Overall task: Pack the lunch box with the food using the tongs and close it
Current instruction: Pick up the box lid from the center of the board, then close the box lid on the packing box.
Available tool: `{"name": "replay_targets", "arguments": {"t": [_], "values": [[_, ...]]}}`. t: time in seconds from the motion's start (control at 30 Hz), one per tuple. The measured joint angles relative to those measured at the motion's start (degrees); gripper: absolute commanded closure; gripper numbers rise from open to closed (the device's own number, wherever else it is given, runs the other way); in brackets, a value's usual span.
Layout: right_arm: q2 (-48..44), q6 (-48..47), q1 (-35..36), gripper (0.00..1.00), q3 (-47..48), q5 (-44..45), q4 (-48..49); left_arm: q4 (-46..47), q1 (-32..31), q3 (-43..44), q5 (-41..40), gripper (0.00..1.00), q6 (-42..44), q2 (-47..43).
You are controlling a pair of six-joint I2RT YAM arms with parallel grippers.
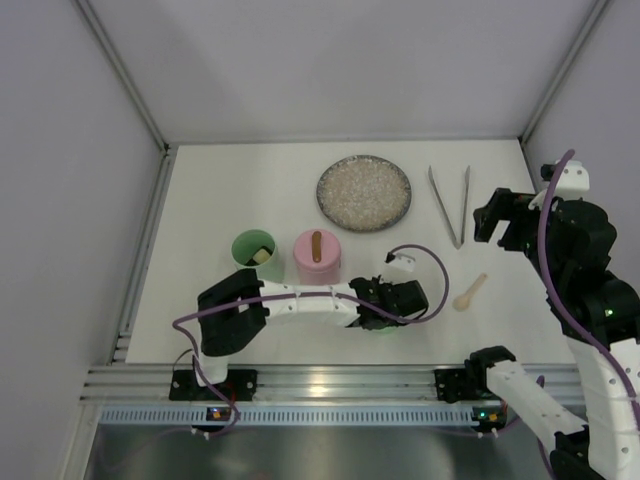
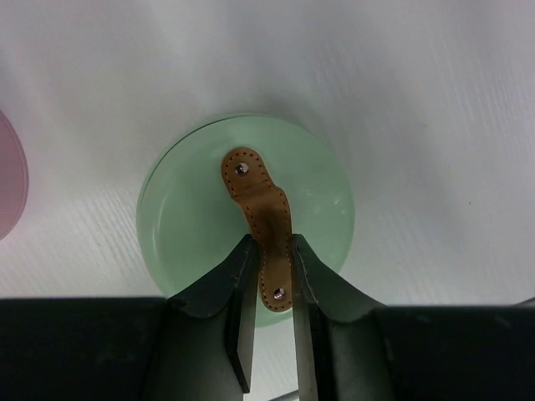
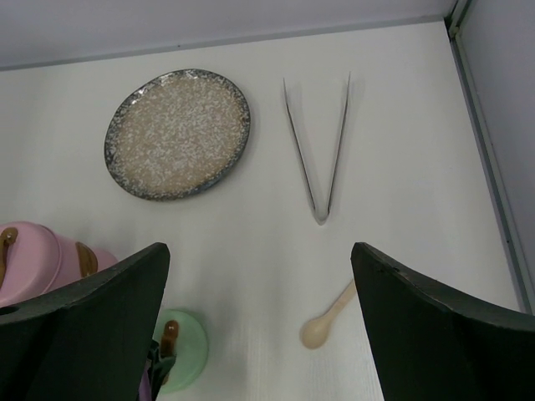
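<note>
Top external: seemingly the closing step; left gripper [image 1: 385,312] sits low on the white counter [image 1: 230,190], right of the open mint-green round box [image 1: 238,248].
Left wrist: it pinches the brown leather strap [image 2: 263,217] of the round green lid [image 2: 192,217]; next, probably a straight lift. Right wrist: right gripper [image 3: 259,251] spread, empty; slim silver metal tongs [image 3: 302,150] lie beyond.

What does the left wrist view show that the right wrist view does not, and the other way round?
Only the left wrist view: the left gripper closed on the brown strap, seen plainly. Only the right wrist view: the speckled plate, the tongs, the wooden spoon and the open right gripper. Both: the green lid, its strap and part of the pink box.
</note>
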Motion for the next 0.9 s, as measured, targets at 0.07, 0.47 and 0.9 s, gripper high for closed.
{"name": "replay_targets", "arguments": {"t": [0.07, 0.47, 0.9], "values": [[0.00, 0.00, 0.00, 0.09, 0.00, -0.11, 0.00, -0.28, -0.04, -0.15, 0.46, 0.92, 0.96, -1.27], [0.72, -0.42, 0.00, 0.09, 0.20, -0.28, 0.00, -1.44, -0.02, -2.05, 3.65, 0.95, 5.11, -14.10], [2.25, -0.76, 0.00, 0.09, 1.66, -0.52, 0.11, -11.04, 9.01, 1.51, -0.70, 1.00, 6.56, -30.97]]}}
